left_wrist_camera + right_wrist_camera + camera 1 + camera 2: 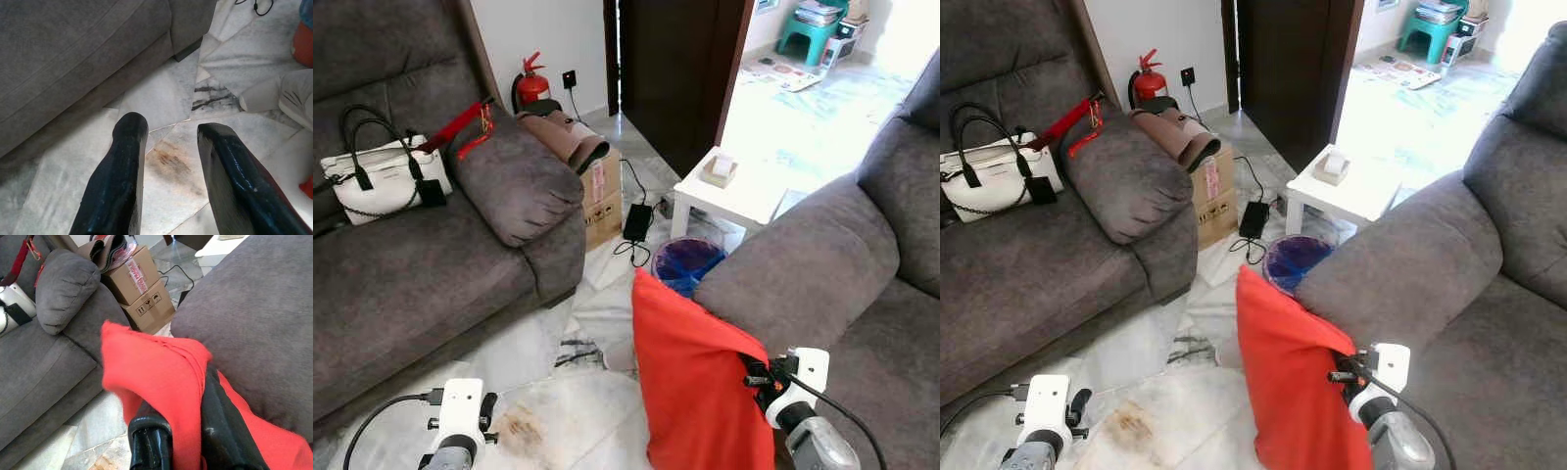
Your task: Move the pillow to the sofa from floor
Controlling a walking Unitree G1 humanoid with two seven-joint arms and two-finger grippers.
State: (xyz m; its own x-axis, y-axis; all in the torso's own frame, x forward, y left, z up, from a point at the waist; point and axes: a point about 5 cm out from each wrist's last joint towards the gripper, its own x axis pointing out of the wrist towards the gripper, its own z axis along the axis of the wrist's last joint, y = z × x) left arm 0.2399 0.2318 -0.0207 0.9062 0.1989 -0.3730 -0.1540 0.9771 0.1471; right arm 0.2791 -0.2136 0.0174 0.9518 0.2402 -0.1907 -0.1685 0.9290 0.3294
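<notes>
Pillow point(700, 392), soft red fabric, hangs off the marble floor point(568, 411) with its long axis upright and one corner pointing up, pressed against the plush grey armrest of the sofa point(803, 264) on my right. My right gripper point(183, 431) is clamped on its bunched cloth, which my right wrist view shows pinched between the black fingers point(220, 426); the head views show my wrist beside it. My left gripper point(166, 147) hangs spread apart over a rust-stained tile point(168, 161)

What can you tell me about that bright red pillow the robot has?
The bright red pillow is soft plain cloth, bunched where the right gripper pinches its edge between black fingers. It hangs upright, lifted, with one corner pointing up. Its side rests against the grey sofa armrest on the robot's right.
</notes>
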